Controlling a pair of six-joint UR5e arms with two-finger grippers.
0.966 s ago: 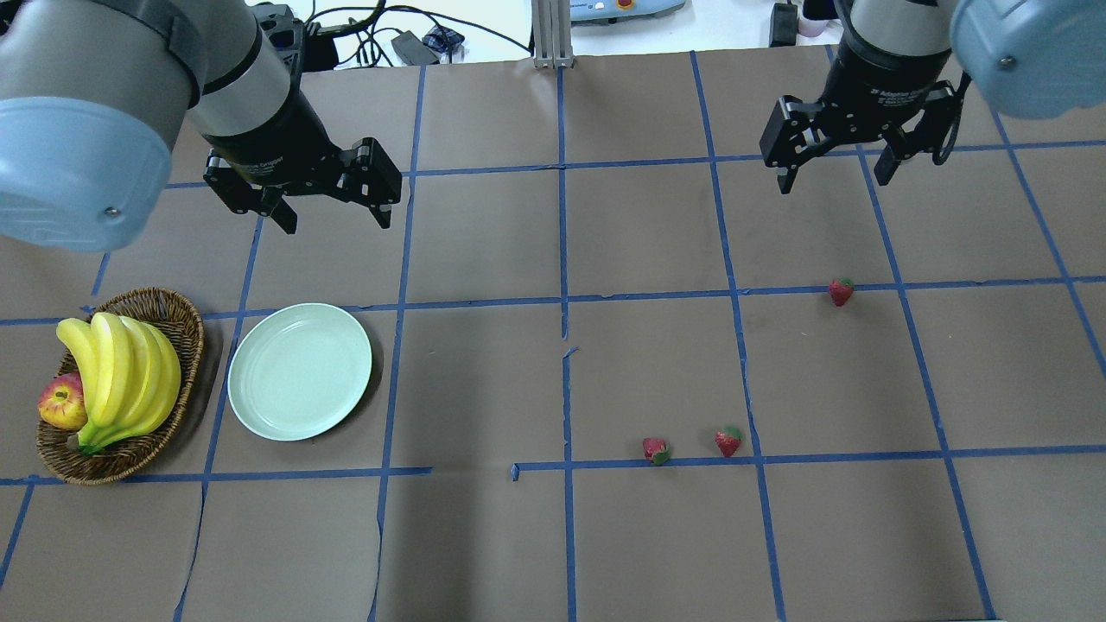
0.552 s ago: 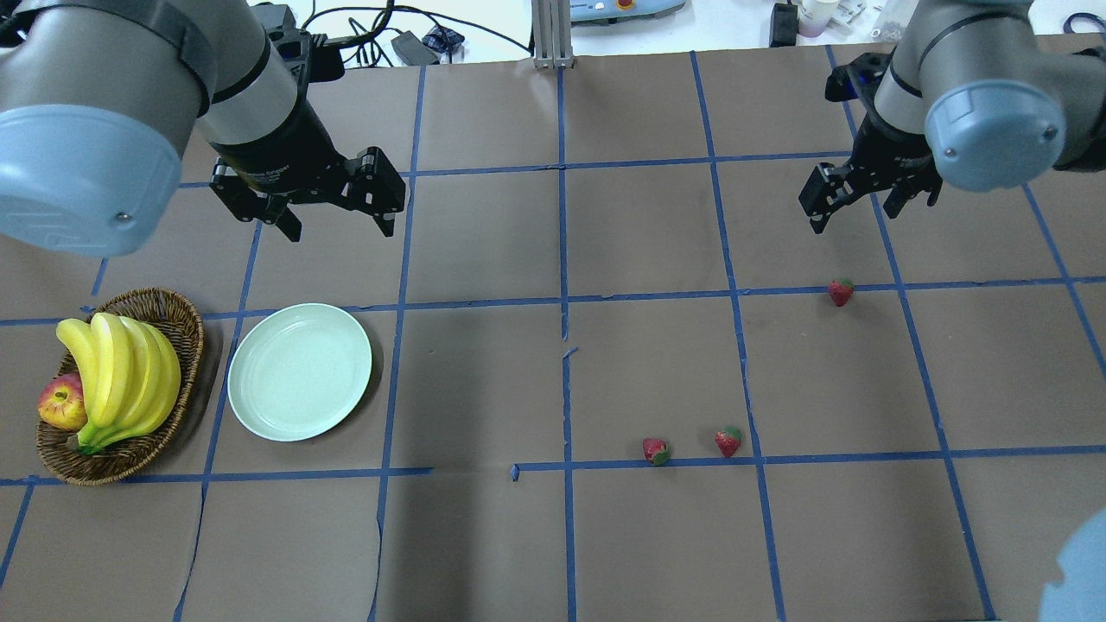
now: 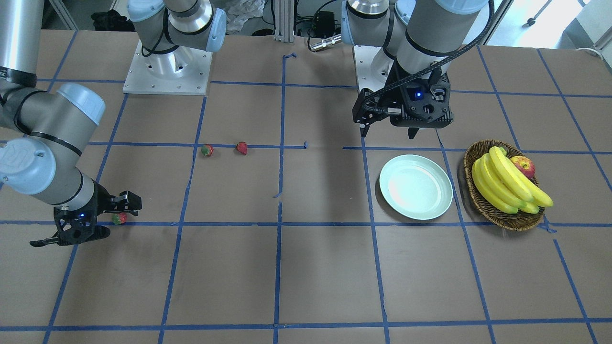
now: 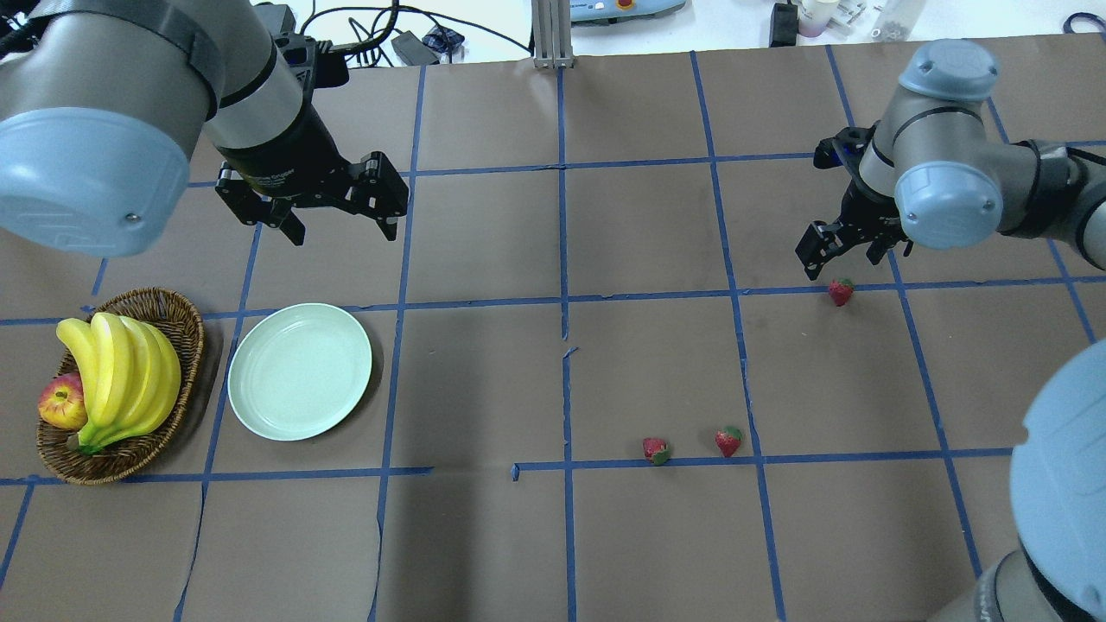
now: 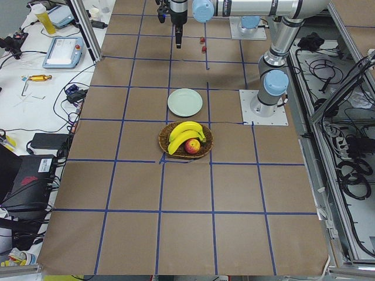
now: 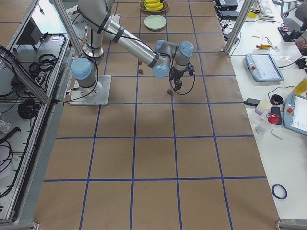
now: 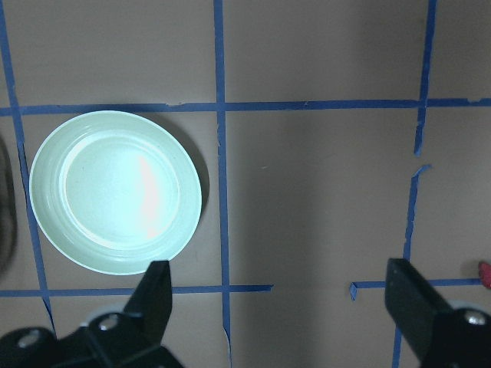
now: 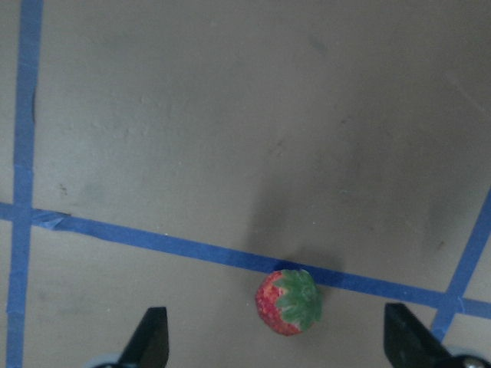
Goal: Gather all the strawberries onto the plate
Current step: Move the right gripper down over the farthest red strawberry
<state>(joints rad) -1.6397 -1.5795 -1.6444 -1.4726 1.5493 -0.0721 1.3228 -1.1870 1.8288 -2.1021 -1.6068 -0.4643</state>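
step: pick 1 of 3, 0 plated | R gripper [image 4: 851, 263] jaws apart, low over berry 1 [image 8: 288, 303], at its 6 o'clock | berry 2 [image 4: 656, 450], berry 3 [image 4: 728, 441] table 5 o'clock | plate [image 4: 300, 371] 9 o'clock, bare | L gripper [image 4: 340, 231] apart, near plate | next: R likely lowers, straddles berry 1, closes gently

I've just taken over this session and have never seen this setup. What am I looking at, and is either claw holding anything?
Two robot arms stand at a paper-covered table, each ending in a two-finger claw. The wide shots come from above, facing the robot, and from each table end; the two close-ups are wrist cameras. The left gripper hangs open and empty near the mint plate, which has nothing on it. The right gripper is open, close over one strawberry at a blue tape line. Two more strawberries lie nearer the robot. A basket holds bananas and an apple.
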